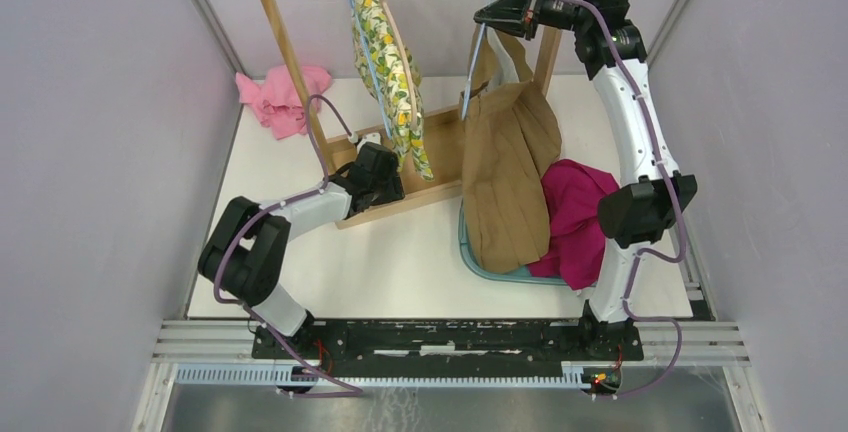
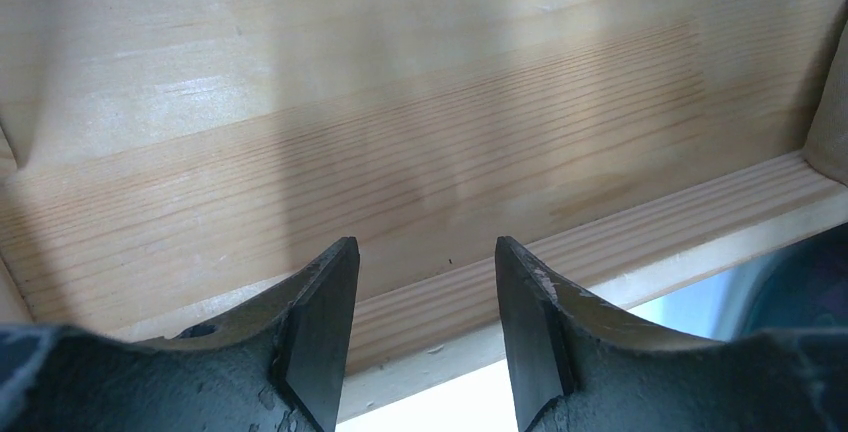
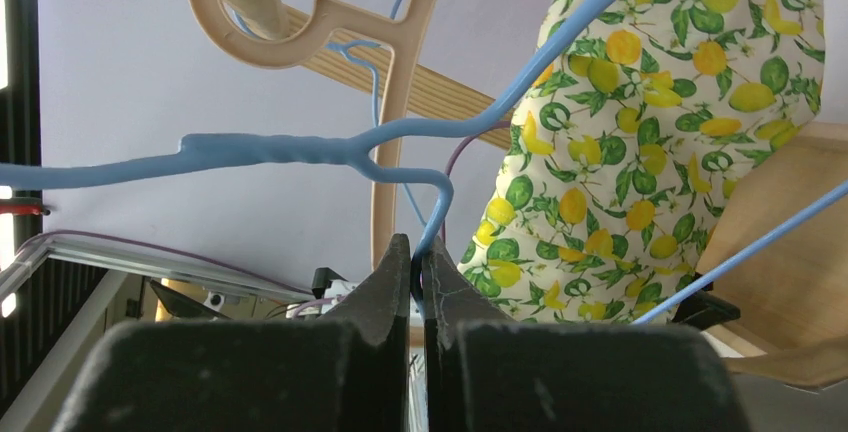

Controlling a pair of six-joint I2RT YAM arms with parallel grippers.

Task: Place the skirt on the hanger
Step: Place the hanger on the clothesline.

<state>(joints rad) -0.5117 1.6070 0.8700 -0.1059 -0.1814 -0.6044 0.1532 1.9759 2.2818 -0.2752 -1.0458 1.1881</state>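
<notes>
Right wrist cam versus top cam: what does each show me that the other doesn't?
Right wrist only: the right gripper, jaws pinched shut on the blue hanger at its hook. Top only: the brown skirt hanging from that hanger, hem over the teal basket, the magenta garment beside it, the pink cloth, and the left gripper at the wooden rack's base. Both: the lemon-print garment, the blue hanger and the rack.

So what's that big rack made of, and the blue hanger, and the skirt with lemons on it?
The pale clothes rack looks like bare, unvarnished wood: straight grain lines show. The thin blue hanger seems to be wire in a smooth plastic coat, lumpy at the twisted neck, though that's a guess. The lemon-print skirt looks like soft matte cloth, maybe cotton; it hangs in folds.
</notes>
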